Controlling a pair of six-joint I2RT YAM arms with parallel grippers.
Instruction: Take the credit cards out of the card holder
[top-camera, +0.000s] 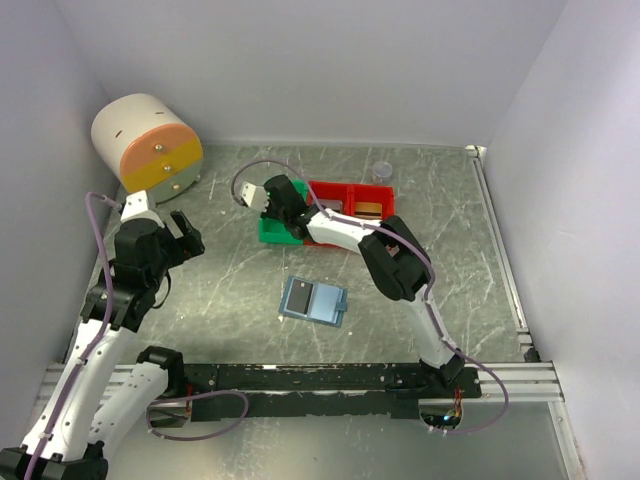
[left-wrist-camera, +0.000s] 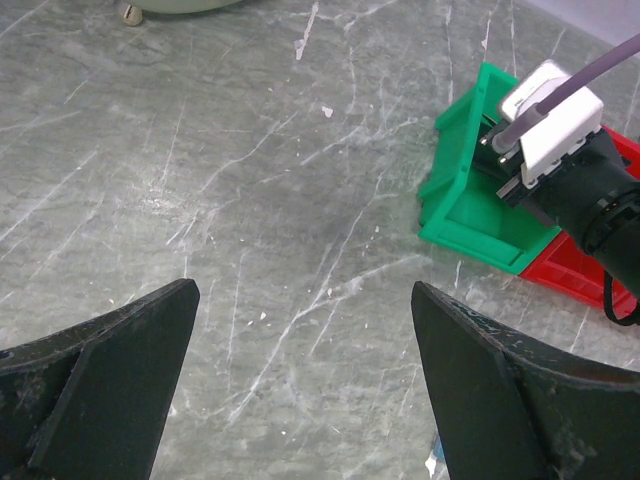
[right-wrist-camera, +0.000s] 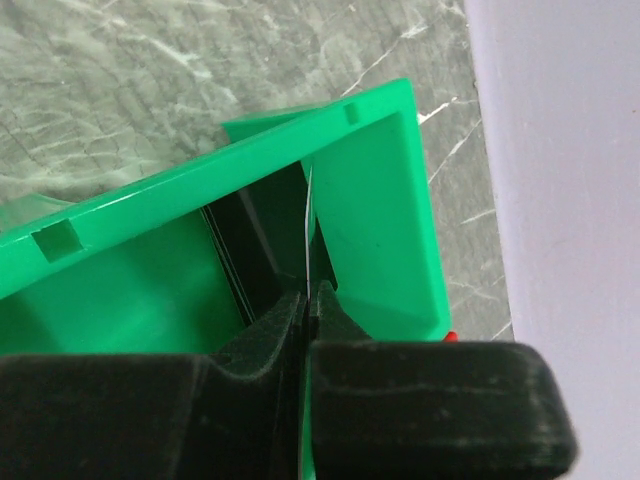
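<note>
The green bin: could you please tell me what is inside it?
A dark card leans inside the green bin, and the shut right gripper pinches a thin card edge-on there. The gripper hides part of the bin's floor.

The top camera looks down from high behind the near edge on the whole table (top-camera: 220, 300); the left wrist camera looks obliquely across it toward the green bin (left-wrist-camera: 465, 190); the right wrist camera looks into that bin from very near. All three views share it.

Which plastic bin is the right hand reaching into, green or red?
The green plastic bin, left of the red plastic bin in the top view: the shut right hand is between its walls, pinching a thin card edge-on.
</note>
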